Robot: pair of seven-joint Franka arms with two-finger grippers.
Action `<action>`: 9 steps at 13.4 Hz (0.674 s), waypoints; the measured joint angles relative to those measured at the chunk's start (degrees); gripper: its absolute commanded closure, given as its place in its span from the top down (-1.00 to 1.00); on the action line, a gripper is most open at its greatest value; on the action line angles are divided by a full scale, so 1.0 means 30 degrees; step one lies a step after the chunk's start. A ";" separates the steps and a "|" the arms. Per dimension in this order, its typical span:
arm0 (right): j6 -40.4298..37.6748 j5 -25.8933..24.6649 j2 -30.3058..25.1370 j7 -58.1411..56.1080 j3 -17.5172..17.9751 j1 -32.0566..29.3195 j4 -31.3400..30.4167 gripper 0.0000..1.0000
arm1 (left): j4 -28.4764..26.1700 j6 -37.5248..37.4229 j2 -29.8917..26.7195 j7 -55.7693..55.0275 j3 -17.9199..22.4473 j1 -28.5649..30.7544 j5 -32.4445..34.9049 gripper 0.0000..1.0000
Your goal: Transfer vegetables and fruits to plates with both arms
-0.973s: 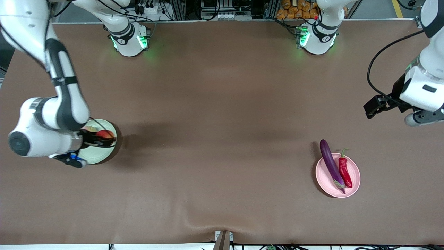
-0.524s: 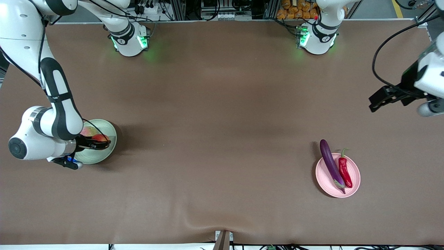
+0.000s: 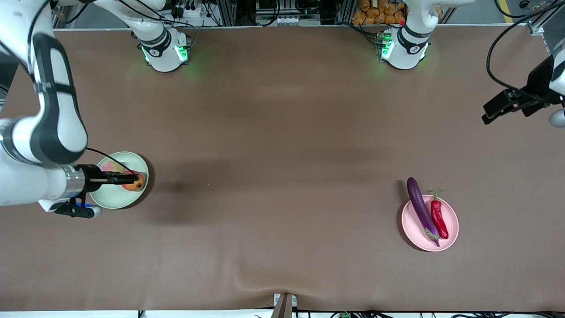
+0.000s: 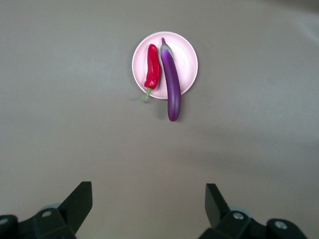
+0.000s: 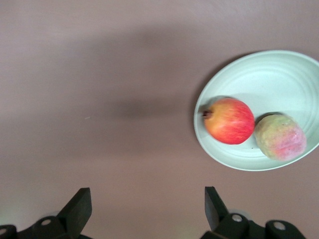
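Observation:
The pale green plate (image 3: 115,198) lies at the right arm's end of the table and holds the red fruit (image 3: 133,185) and the green-yellow fruit (image 3: 109,167). My right gripper (image 3: 132,178) hangs above this plate, open and empty. In the right wrist view (image 5: 147,199) the plate (image 5: 279,74), red fruit (image 5: 229,120) and green-yellow fruit (image 5: 280,137) lie off to one side. The pale pink plate (image 3: 451,221) holds the purple eggplant (image 3: 421,210) and red chili (image 3: 438,217). My left gripper (image 3: 487,115) is high in the air, open and empty (image 4: 148,196), looking at the plate (image 4: 187,55), chili (image 4: 153,69) and eggplant (image 4: 171,82).
The two arm bases (image 3: 164,51) (image 3: 404,48) with green lights stand along the table edge farthest from the front camera. The eggplant's tip overhangs the pink plate's rim. The brown table cover has a wrinkle (image 3: 247,276) near the front edge.
My right gripper has drawn back and up from the red fruit, which now lies free on the green plate. My left gripper has risen and moved farther from the pink plate.

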 measured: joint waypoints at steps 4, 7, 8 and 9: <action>-0.3929 -0.0106 -0.0673 -0.0088 0.0830 -0.0005 0.4466 1.00 | -0.1673 -0.0001 -0.1265 0.0525 0.0131 -0.0087 -0.0072 1.00; -0.5058 -0.0423 -0.2516 -0.0268 0.1614 0.0252 0.5234 1.00 | -0.2320 0.0000 -0.1806 0.1743 0.0160 -0.0121 -0.0072 1.00; -0.5660 -0.0957 -0.3383 -0.0357 0.1725 0.0503 0.5191 1.00 | -0.2340 0.0000 -0.1842 0.2043 0.0184 -0.0119 -0.0072 1.00; -0.6027 -0.1306 -0.4255 -0.1000 0.1704 0.0571 0.4938 1.00 | -0.2352 0.0001 -0.1856 0.2165 0.0193 -0.0117 -0.0072 1.00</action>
